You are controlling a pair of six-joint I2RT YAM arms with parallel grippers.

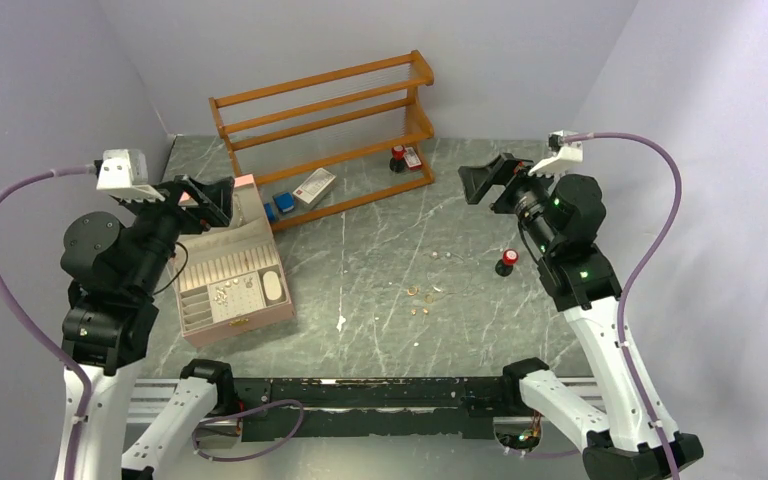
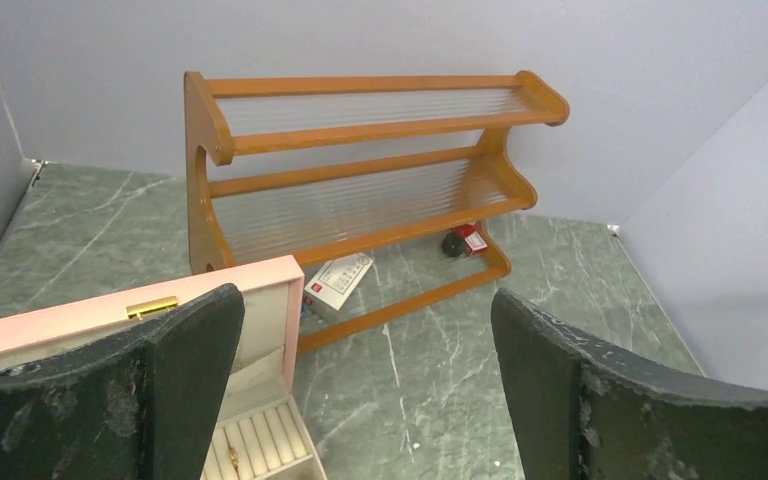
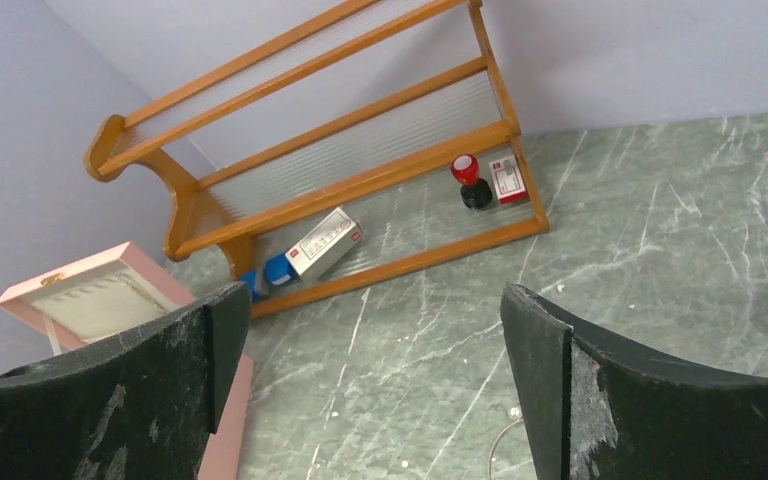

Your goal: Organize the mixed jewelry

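The mixed jewelry (image 1: 426, 294) lies as tiny gold and silver-toned pieces scattered on the green marbled table, right of the open pink box (image 1: 248, 323). A few pieces (image 1: 224, 295) rest inside the box's tray. My left gripper (image 1: 205, 202) hangs open above the box's raised lid, nothing between its fingers. In the left wrist view my left gripper (image 2: 365, 300) frames the table and part of the rack, with the pink box (image 2: 265, 285) and one ring (image 2: 232, 458) at lower left. My right gripper (image 1: 484, 182) is open and high at the right. In its wrist view my right gripper (image 3: 372, 295) is empty, with a thin hoop (image 3: 505, 445) below.
A wooden three-tier rack (image 1: 325, 120) stands at the back, holding a red-handled black stamp (image 1: 397, 158), a white carton (image 1: 315, 187) and blue blocks (image 1: 282, 204). Another red-handled stamp (image 1: 506, 262) stands on the table under my right arm. Walls close in on both sides.
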